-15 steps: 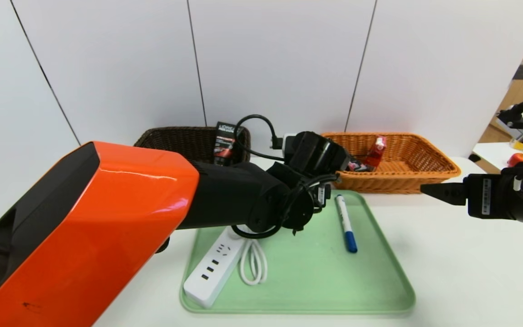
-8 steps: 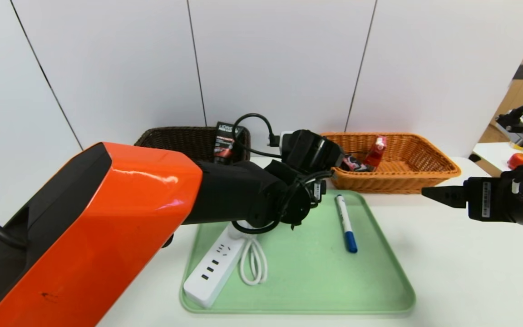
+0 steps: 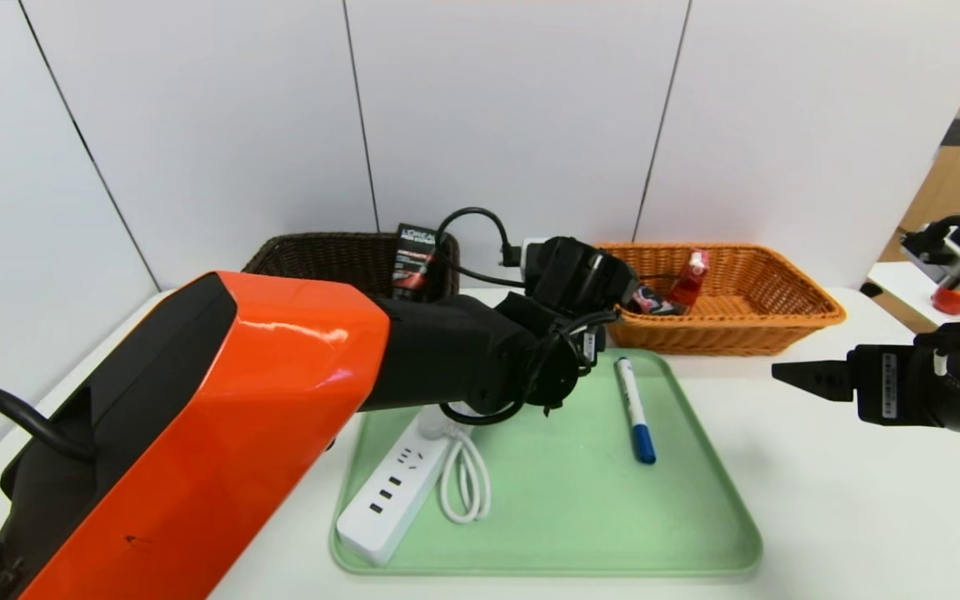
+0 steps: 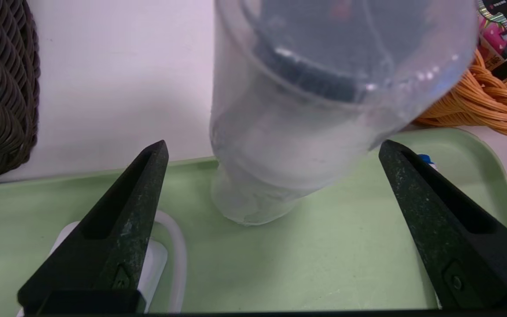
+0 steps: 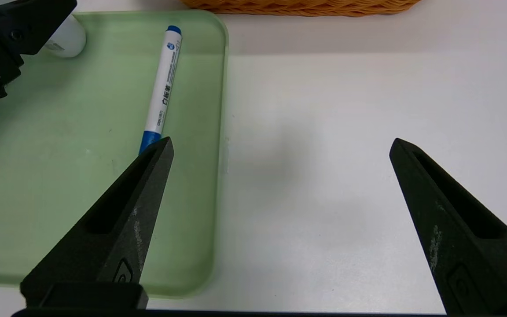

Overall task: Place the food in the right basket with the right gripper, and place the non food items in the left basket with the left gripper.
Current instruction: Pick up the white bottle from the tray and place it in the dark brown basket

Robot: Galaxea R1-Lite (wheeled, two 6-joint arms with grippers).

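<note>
My left gripper (image 4: 274,149) hangs open low over the back of the green tray (image 3: 572,533). A small white bottle (image 4: 280,132) with a grey cap stands upright between its fingers, untouched. On the tray lie the white power strip (image 3: 392,492) with its coiled cord and the blue-capped marker (image 3: 634,408). The black L'Oreal tube (image 3: 413,262) leans in the dark brown left basket (image 3: 313,254). A red carton (image 3: 691,279) and a black carton (image 3: 651,300) rest in the orange right basket (image 3: 780,317). My right gripper (image 5: 282,144) is open and empty over the bare table, right of the tray.
White wall panels (image 3: 513,117) stand close behind both baskets. The left arm's orange shell (image 3: 222,417) hides the table's left front. A side table (image 3: 905,279) with a red object stands at the far right.
The left arm's orange shell has shifted slightly to the right. The right gripper has sunk a little. Both grippers stay open.
</note>
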